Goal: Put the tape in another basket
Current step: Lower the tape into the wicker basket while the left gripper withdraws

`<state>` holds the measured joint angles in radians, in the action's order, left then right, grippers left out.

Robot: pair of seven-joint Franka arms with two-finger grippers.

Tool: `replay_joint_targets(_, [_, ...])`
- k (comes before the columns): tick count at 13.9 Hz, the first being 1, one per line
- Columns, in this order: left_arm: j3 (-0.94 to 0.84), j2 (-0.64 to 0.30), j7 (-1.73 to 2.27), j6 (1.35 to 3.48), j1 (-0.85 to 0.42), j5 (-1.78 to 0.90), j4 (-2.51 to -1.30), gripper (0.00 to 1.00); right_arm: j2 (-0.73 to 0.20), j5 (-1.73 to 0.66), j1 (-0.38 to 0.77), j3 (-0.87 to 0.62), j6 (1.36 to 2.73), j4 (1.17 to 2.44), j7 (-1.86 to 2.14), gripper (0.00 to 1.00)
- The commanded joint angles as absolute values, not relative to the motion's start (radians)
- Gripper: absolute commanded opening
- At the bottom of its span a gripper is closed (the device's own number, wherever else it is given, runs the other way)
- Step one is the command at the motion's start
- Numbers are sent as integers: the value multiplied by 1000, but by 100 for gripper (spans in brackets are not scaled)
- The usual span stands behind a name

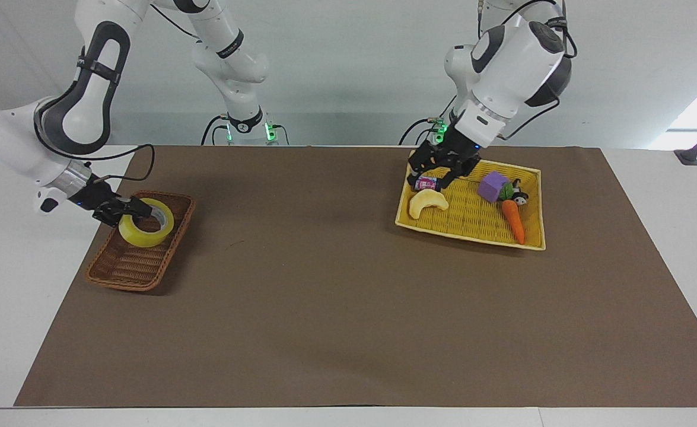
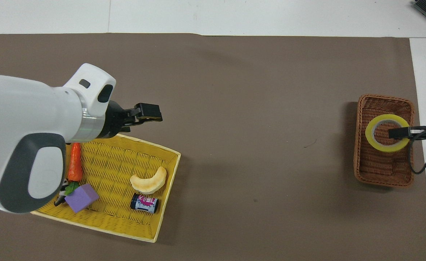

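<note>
Gripping now: the right gripper [image 1: 127, 209] pinches the wall of the tape [image 1: 146, 222], one finger inside the ring and one outside.
Right gripper position: low over the basket [image 1: 140, 240], at about the middle of its length; its arm comes in from the right arm's end of the table.
Tape: a yellow translucent roll with a pale inner core, tilted slightly, hanging in the gripper within the basket's rim. Whether its lower edge touches the basket floor cannot be told.
Tape from overhead: the ring [image 2: 387, 132] lies inside the outline of the basket [image 2: 384, 168], with the right gripper [image 2: 399, 132] reaching across its rim into the hole.
Basket: dark-brown wicker, oblong, with sloping sides, standing on the brown mat [image 1: 348, 308] toward the right arm's end of the table.
Left gripper: the left gripper [image 1: 442, 172] has its fingers spread apart and holds nothing; it hangs high, just past the yellow tray's edge farther from the robots.
Yellow tray: a bright woven rectangle toward the left arm's end of the table, well apart from the basket.
Tray contents: a pale crescent toy [image 1: 427, 203], a small dark can [image 1: 428, 183] lying on its side just beside it, a purple block [image 1: 493, 187], and an orange carrot toy [image 1: 513, 220].
Table: white, with the brown mat covering most of it.
</note>
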<state>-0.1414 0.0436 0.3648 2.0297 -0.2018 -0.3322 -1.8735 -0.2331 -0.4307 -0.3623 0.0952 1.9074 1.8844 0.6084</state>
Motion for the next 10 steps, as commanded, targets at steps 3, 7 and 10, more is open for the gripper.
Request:
replay_joint_targets(3, [-155,45,97,1931,-82,-131,-1856,100,-282,-468,-419,81,1911,1868,728,1])
replay_joint_targets(7, [-153,-3,-55,1719,24,-19,-1731,100,-284,-469,-420,83,1910,1882,781,17])
replay_joint_targets(10, [-152,-20,-77,1565,49,-6,-1611,100,-317,-489,-436,81,1913,1884,808,29])
